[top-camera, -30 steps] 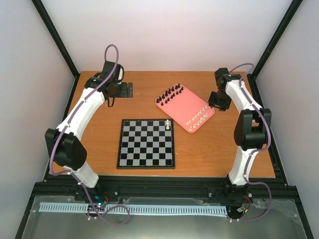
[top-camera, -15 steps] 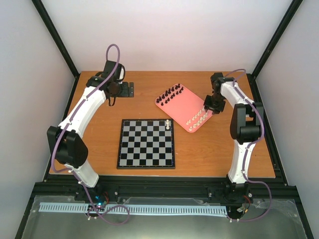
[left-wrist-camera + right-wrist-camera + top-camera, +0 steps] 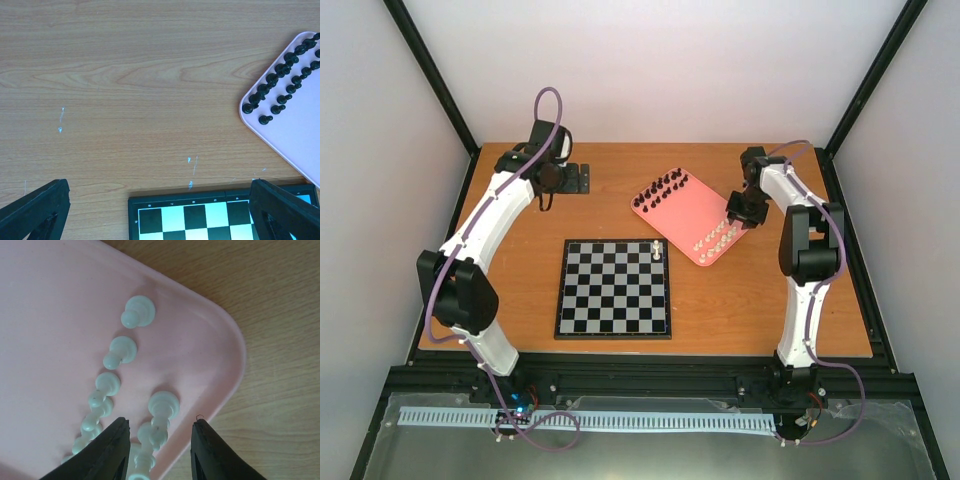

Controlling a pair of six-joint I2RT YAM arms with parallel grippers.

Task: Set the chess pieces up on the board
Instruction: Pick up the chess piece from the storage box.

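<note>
The chessboard [image 3: 614, 287] lies at the table's middle with two white pieces [image 3: 658, 249] on its far right corner. The pink tray [image 3: 685, 212] holds black pieces [image 3: 662, 188] at its far end and white pieces [image 3: 716, 236] at its near right end. My right gripper [image 3: 738, 214] is open, low over the white pieces; its fingers [image 3: 111, 450] straddle a tall white piece [image 3: 161, 411] by the tray's corner [image 3: 231, 365]. My left gripper [image 3: 546, 178] is open and empty at the far left; its view shows the board's edge [image 3: 200, 210] and the black pieces [image 3: 280, 85].
The left gripper's black fingers are above the table. The black frame posts [image 3: 440, 80] rise at the table's back corners. Bare wood [image 3: 770, 300] lies right of the board.
The right gripper has moved left and down onto the tray's white-piece end. The left arm has barely shifted.
</note>
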